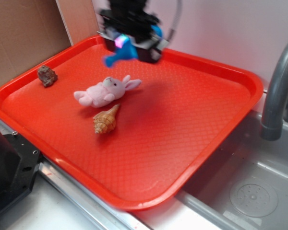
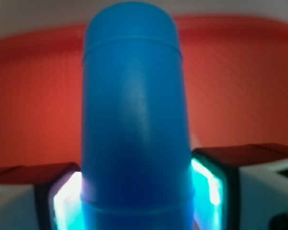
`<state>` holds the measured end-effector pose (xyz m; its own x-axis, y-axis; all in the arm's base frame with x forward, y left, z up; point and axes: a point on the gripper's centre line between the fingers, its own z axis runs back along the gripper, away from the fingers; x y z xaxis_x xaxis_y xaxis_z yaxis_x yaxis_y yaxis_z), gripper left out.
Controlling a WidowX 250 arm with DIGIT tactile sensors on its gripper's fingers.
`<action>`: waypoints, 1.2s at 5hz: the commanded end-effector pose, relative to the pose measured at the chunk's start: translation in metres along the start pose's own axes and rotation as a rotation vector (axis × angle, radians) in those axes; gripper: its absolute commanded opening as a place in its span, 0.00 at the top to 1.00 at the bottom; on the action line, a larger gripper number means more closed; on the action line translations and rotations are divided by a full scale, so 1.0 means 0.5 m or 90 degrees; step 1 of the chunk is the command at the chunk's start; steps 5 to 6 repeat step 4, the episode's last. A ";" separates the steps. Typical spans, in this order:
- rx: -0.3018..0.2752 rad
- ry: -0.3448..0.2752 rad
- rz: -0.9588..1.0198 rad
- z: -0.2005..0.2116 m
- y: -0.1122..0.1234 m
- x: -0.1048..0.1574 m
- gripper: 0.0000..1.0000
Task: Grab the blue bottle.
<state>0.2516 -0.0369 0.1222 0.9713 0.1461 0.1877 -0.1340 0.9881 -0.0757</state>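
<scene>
bunny behind shell, rock left

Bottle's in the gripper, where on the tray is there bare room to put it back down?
The tray's right half is bare, from bunny and shell to the right rim. Left is crowded: rock, bunny, shell. The gripper holds the bottle over the tray.

Tool was blurry black blocks w/ white trim at its lower edge; a grey cable looped off its right side. Wrist view: finger pads black-edged, white bodies, glowing cyan on inner faces.
</scene>
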 end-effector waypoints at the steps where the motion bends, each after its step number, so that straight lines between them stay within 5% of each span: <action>1: -0.016 0.039 0.029 0.126 0.065 -0.060 1.00; 3: 0.074 0.033 0.081 0.114 0.146 -0.067 1.00; 6: 0.075 0.032 0.082 0.104 0.150 -0.066 1.00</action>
